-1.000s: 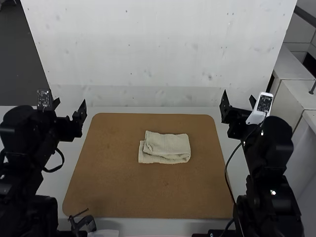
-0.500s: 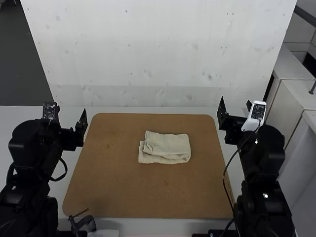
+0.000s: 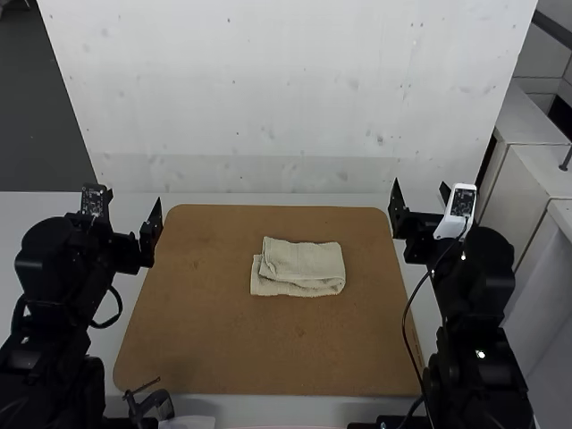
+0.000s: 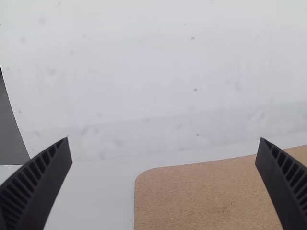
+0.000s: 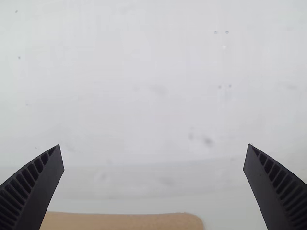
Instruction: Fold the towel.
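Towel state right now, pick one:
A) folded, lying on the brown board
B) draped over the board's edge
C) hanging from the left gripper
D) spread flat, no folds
A: the high view shows the towel as a layered, folded bundle lying within the brown board.

So both arms have shifted a bit. Left tool (image 3: 134,195) has drifted inward toward the brown board (image 3: 223,357) and sits slightly lower in the high view. Right tool (image 3: 419,184) did the same, mostly early on, just a tiny nudge inward since.
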